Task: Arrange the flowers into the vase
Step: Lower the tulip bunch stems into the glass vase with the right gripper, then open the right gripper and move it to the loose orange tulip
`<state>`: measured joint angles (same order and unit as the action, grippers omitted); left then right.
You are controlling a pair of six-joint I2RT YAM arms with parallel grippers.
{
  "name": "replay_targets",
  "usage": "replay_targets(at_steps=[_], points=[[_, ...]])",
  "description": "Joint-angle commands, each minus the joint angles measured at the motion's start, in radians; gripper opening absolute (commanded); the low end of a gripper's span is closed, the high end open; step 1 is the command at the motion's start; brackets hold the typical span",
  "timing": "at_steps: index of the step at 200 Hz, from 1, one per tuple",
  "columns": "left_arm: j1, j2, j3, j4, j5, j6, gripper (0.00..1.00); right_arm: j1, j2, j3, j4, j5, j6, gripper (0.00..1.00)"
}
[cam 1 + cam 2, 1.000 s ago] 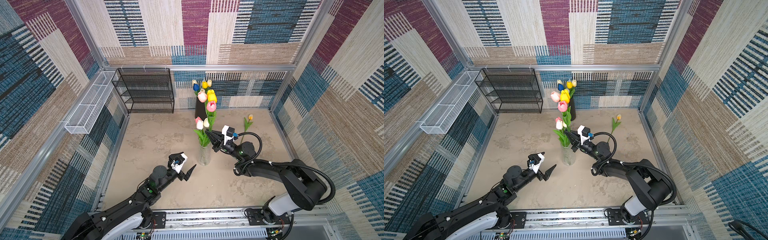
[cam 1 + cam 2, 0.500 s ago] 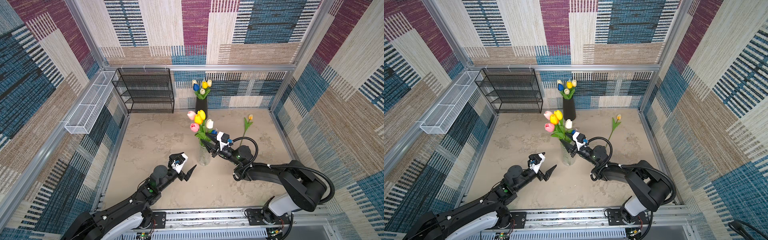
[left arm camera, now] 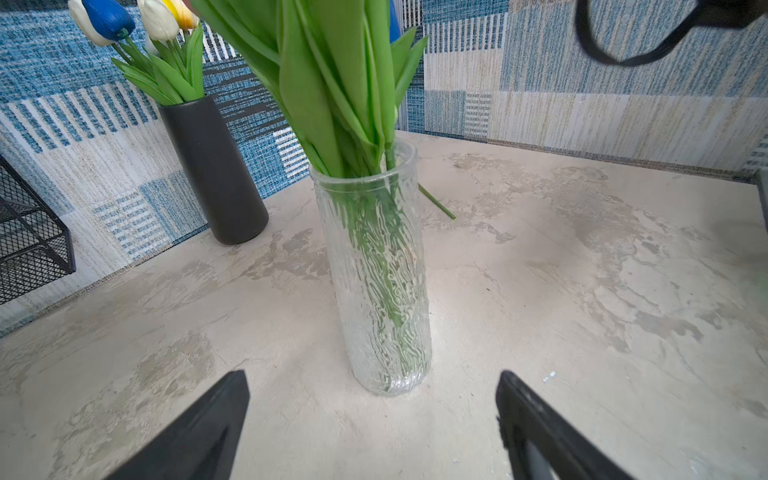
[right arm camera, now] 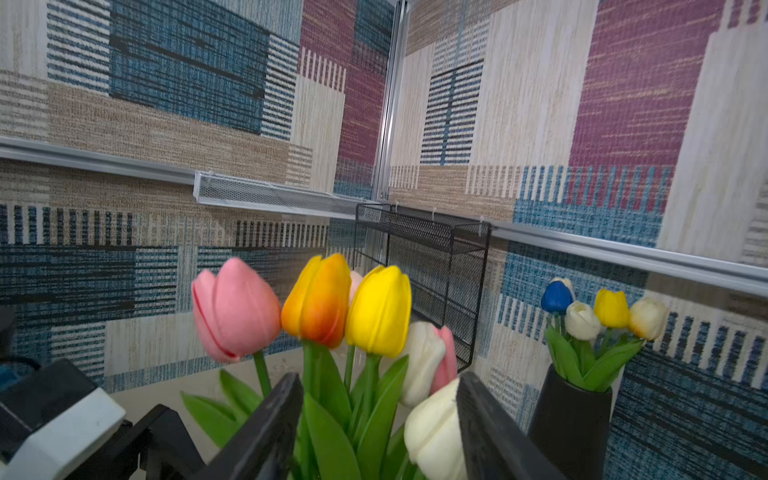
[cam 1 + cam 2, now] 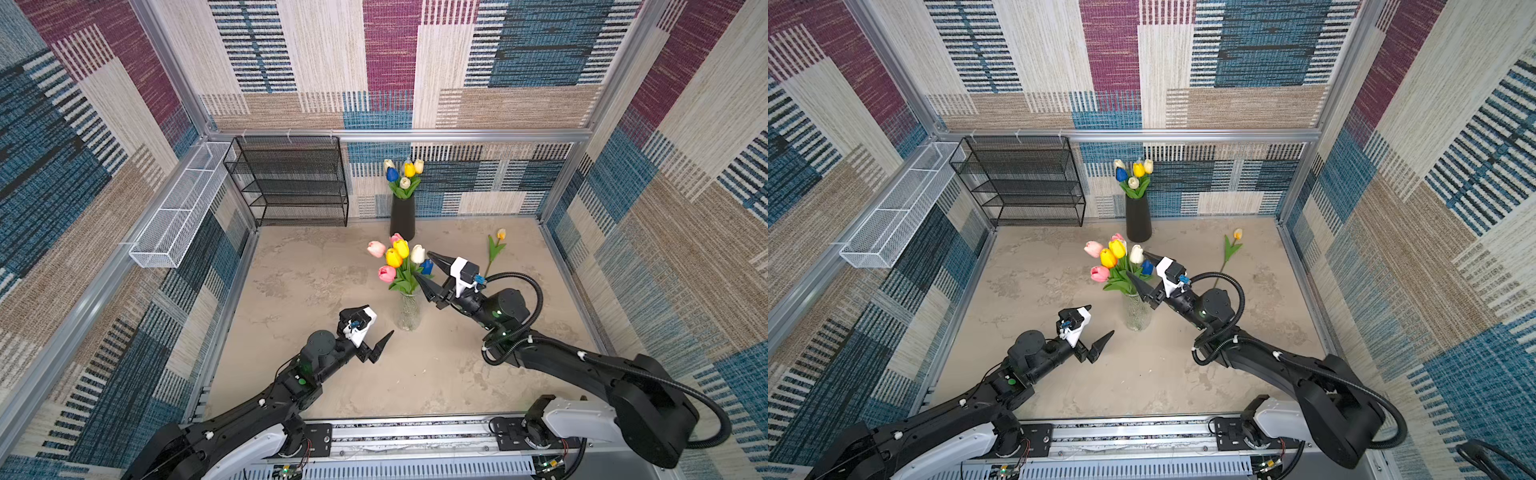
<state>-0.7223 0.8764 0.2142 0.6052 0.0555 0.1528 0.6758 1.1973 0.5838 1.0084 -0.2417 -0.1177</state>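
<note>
Mottled beige tabletop (image 5: 316,291) carries the glass vase (image 5: 409,311) with the flowers (image 5: 397,262) standing in it, and one more tulip (image 5: 495,248) lying well apart near the right wall. With its fingers parted around the blooms well above the rim and pinching nothing, the right gripper (image 5: 423,266) should back straight out without snagging a leaf or tipping the glass; the left gripper (image 5: 380,321), spread wide and empty near the base, could steady it. No brand, label or writing can be read
</note>
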Motion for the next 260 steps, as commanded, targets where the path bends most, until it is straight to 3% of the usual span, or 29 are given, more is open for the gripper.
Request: replay_targets(at_steps=[1, 33, 44, 55, 71, 86, 101, 131, 157, 187, 260], points=[[0.000, -0.002, 0.008, 0.018, 0.009, 0.020, 0.96, 0.001, -0.089, 0.019, -0.112, 0.091, -0.037, 0.65], [0.000, 0.002, 0.011, 0.019, 0.007, 0.020, 0.96, -0.045, -0.178, 0.107, -0.315, 0.222, -0.009, 0.68], [0.000, 0.002, 0.011, 0.019, 0.012, 0.020, 0.96, -0.116, -0.174, 0.163, -0.420, 0.254, 0.079, 0.72], [0.001, 0.000, 0.011, 0.019, 0.015, 0.018, 0.96, -0.252, -0.141, 0.243, -0.576, 0.219, 0.202, 0.72], [0.001, -0.002, 0.010, 0.020, 0.028, 0.018, 0.96, -0.451, -0.044, 0.338, -0.777, 0.136, 0.349, 0.73], [0.000, -0.004, 0.009, 0.022, 0.049, 0.022, 0.96, -0.577, 0.077, 0.411, -0.938, 0.098, 0.390, 0.72], [0.001, -0.004, 0.008, 0.027, 0.071, 0.025, 0.96, -0.652, 0.205, 0.465, -1.072, 0.078, 0.396, 0.69], [0.000, 0.005, 0.011, 0.030, 0.084, 0.030, 0.97, -0.754, 0.429, 0.509, -1.170, 0.041, 0.390, 0.61], [0.000, 0.006, 0.010, 0.030, 0.086, 0.033, 0.97, -0.779, 0.592, 0.576, -1.239, 0.108, 0.355, 0.52], [0.000, 0.020, 0.013, 0.033, 0.091, 0.031, 0.97, -0.770, 0.734, 0.673, -1.295, 0.109, 0.321, 0.43], [0.001, 0.044, 0.022, 0.044, 0.107, 0.022, 0.96, -0.705, 0.871, 0.797, -1.316, 0.185, 0.327, 0.43]])
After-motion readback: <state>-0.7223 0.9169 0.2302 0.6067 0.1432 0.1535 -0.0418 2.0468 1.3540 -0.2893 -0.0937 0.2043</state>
